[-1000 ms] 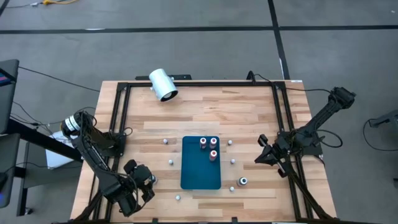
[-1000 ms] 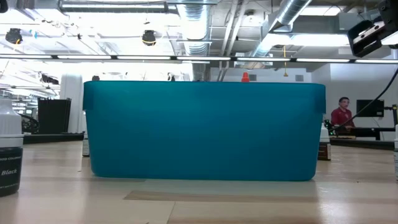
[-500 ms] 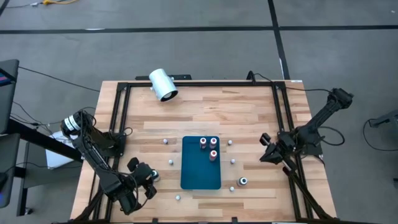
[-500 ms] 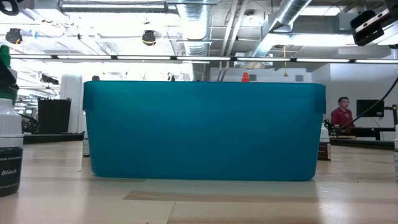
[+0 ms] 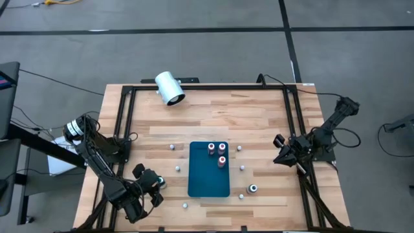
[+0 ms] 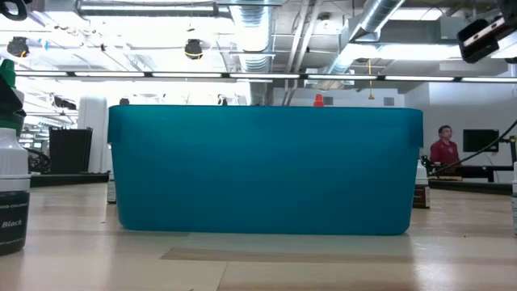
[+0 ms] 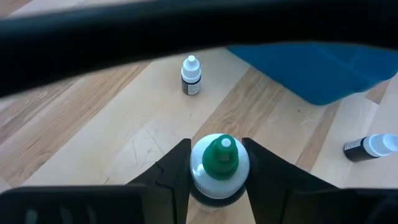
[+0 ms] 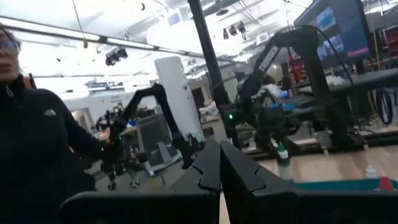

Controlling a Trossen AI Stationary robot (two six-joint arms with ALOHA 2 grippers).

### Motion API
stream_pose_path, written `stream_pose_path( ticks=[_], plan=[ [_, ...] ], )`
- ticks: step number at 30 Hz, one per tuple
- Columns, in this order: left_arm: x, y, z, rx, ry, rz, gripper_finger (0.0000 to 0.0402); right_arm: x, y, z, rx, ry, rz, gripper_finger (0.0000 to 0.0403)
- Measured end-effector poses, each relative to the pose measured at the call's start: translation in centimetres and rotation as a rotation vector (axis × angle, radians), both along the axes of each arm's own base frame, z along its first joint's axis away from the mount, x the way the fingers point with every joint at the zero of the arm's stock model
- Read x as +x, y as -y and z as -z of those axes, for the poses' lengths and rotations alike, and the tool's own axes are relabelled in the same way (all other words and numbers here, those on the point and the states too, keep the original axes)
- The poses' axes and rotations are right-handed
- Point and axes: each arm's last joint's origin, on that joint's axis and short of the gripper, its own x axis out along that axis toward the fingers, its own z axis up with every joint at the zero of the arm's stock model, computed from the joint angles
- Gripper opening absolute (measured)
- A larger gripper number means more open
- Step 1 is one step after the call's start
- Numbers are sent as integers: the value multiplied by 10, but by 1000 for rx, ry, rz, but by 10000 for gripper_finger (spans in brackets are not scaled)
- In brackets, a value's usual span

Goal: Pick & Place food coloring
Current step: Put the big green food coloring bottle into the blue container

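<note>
My left gripper [image 5: 154, 186] is at the near left of the table, shut on a small food coloring bottle with a green tip and a white shoulder [image 7: 219, 163]. That green tip [image 6: 6, 73] also shows at the left edge of the low view. Three red-topped bottles [image 5: 217, 153] stand on the teal tray [image 5: 208, 181]. My right gripper [image 5: 279, 158] hangs shut and empty by the table's right side, above the wood. My left gripper pinches the green-tipped bottle between its two fingers [image 7: 176, 169], one on either side of the white shoulder [image 7: 200, 169] just under the tip. The fingers slant down from the table's near left. The bottle is upright; its base is hidden, so whether it stands on the wood does not show.
Several small bottles lie scattered round the tray: a dark white-capped one [image 7: 191, 75] and others [image 5: 252, 189] [image 5: 184, 205]. A black-labelled bottle [image 6: 12, 202] stands close to the low camera. A white cylinder [image 5: 169, 88] lies at the far left.
My left gripper has shut on the green-tipped bottle and shifted slightly toward the tray. My right gripper, still shut, has drawn back a little toward the table's right edge.
</note>
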Motion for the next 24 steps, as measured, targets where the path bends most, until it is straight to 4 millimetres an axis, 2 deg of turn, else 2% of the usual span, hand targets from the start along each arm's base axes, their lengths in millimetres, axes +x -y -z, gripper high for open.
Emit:
stream_pose_path(
  ticks=[16, 24],
  plan=[
    [0, 0, 1, 2, 14, -12, 109, -3, 6, 24, 68, -343, 63, 0],
    [0, 0, 0, -9, 24, -27, 109, -3, 7, 24, 61, -349, 68, 0]
  ],
)
